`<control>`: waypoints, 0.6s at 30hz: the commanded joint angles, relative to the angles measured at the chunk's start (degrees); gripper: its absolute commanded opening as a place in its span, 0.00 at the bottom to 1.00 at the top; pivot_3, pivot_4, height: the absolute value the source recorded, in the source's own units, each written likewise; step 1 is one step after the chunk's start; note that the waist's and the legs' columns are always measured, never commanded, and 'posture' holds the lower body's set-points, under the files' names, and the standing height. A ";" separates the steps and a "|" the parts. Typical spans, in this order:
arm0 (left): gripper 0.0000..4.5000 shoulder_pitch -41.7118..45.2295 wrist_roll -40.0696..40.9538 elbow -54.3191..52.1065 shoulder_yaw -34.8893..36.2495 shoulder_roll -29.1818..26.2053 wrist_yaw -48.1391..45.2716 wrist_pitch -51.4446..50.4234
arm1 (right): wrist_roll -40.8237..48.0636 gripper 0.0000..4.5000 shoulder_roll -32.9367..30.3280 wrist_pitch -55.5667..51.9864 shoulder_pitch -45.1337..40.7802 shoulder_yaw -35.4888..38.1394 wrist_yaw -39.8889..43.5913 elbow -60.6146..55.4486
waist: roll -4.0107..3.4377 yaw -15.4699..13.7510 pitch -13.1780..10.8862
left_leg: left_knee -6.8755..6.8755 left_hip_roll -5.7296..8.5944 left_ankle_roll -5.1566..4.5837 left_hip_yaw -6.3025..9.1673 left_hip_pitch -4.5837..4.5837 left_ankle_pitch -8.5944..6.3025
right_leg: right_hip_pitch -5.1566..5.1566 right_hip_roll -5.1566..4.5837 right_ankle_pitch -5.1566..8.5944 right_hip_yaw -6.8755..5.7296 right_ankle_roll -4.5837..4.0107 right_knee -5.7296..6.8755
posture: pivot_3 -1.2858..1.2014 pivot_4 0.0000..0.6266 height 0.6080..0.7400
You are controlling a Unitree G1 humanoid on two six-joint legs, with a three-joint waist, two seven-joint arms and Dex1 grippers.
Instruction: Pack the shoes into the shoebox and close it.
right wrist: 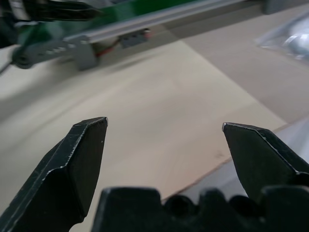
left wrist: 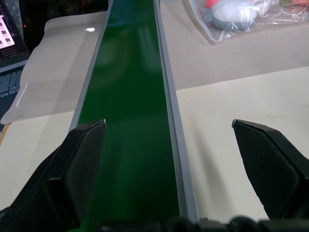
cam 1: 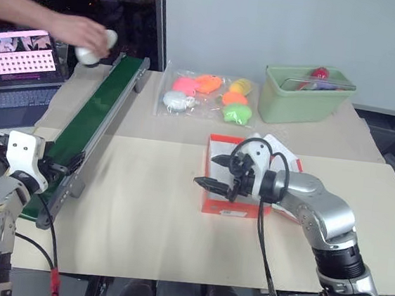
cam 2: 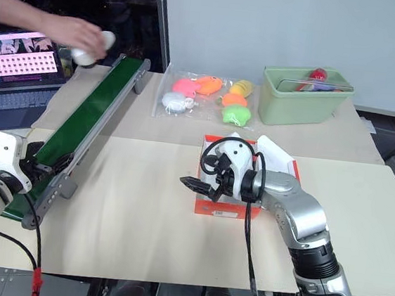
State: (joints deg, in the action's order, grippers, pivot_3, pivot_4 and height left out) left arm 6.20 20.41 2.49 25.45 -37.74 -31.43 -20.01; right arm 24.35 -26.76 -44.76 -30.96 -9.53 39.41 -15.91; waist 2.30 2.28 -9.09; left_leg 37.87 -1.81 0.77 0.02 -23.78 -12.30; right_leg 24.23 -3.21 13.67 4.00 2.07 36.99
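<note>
Both grippers stand wide open and empty. A person's hand [cam 1: 79, 31] holds one white shoe [cam 1: 95, 47] at the belt's [cam 1: 95, 112] far end, well ahead of the left gripper [left wrist: 169, 130]; the box [cam 1: 219, 154] lies open just behind the right gripper [cam 1: 212, 172]. The shoe looks light and soft-sided; pinching across its midsection should hold. Bare table lies between the belt and the box.

Silver-grey arms, white wrist housings, looping black cables, black two-fingered right hand [cam 1: 212, 172].
</note>
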 commanded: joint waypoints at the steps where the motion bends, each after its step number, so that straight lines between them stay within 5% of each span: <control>1: 1.00 0.82 0.51 -1.52 0.98 -0.78 0.20 0.35 | -2.11 1.00 1.50 2.52 -1.90 1.38 -3.21 0.23 | 0.00 0.06 0.00 | 0.00 0.00 0.00 0.00 0.00 0.00 | 0.00 0.00 0.00 0.00 0.00 0.01 | 0.52 0.24 0.92; 18: 1.00 5.62 -1.27 5.47 -1.33 -0.84 0.74 0.87 | -5.02 1.00 3.63 2.41 0.16 1.80 -7.84 -0.06 | 0.00 0.19 0.00 | 0.00 0.01 0.00 -0.01 0.00 0.00 | 0.01 0.00 0.00 0.00 -0.01 0.02 | 0.52 0.24 0.92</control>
State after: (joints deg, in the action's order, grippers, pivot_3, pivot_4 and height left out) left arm 10.82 19.07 8.45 23.44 -37.90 -30.88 -19.97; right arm 19.27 -23.44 -43.86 -30.73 -8.95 31.91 -14.13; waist 2.30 2.47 -9.09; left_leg 37.87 -1.80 0.77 0.02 -23.79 -12.30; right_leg 24.24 -3.21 13.67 4.00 2.07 37.01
